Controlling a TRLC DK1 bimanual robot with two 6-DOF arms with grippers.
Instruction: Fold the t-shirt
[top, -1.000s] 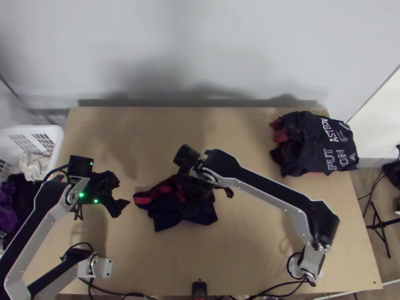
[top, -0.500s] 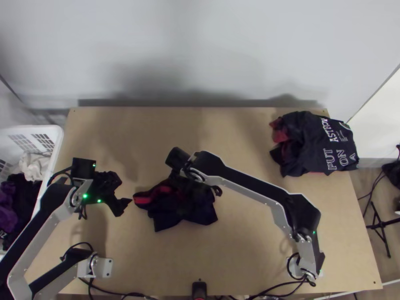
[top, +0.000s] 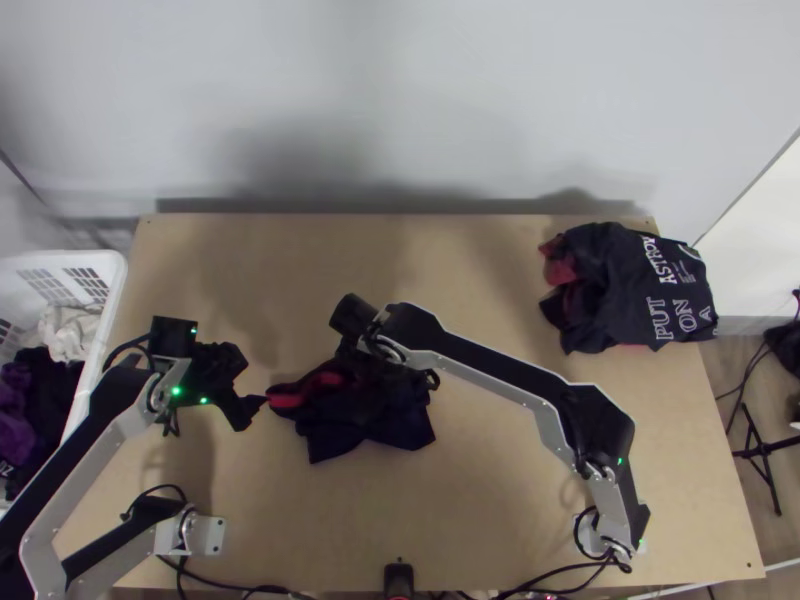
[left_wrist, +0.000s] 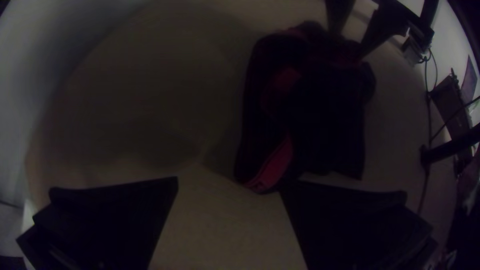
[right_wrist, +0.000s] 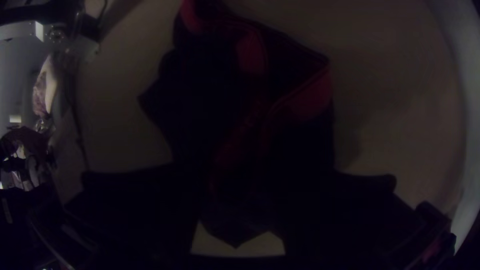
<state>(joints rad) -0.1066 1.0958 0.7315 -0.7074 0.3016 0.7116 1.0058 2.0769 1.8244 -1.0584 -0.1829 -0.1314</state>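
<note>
The dark t-shirt (top: 365, 415) with red parts lies bunched on the table's middle; its dark cloth (left_wrist: 325, 125) has a red band in the left wrist view. My left gripper (top: 250, 408) is just left of the red-banded end; the left wrist view has this gripper (left_wrist: 230, 184) open, nothing between its fingers. Over the shirt's upper part stands my right gripper (top: 385, 368), which hides some of the cloth. In the right wrist view the right gripper (right_wrist: 240, 175) is open, its fingers apart with shirt cloth (right_wrist: 205, 95) in the space between and beyond them.
Another dark garment (top: 640, 290) with white lettering and a red part lies at the table's far right corner. A white basket (top: 105, 275) holding clothes stands past the left edge. A small black device (top: 398, 578) is at the near edge, with cables beside it.
The right arm has moved left, bringing its gripper farther left over the shirt. My left gripper has shifted slightly right, closer to the red-banded end. The shirt lies much the same.
</note>
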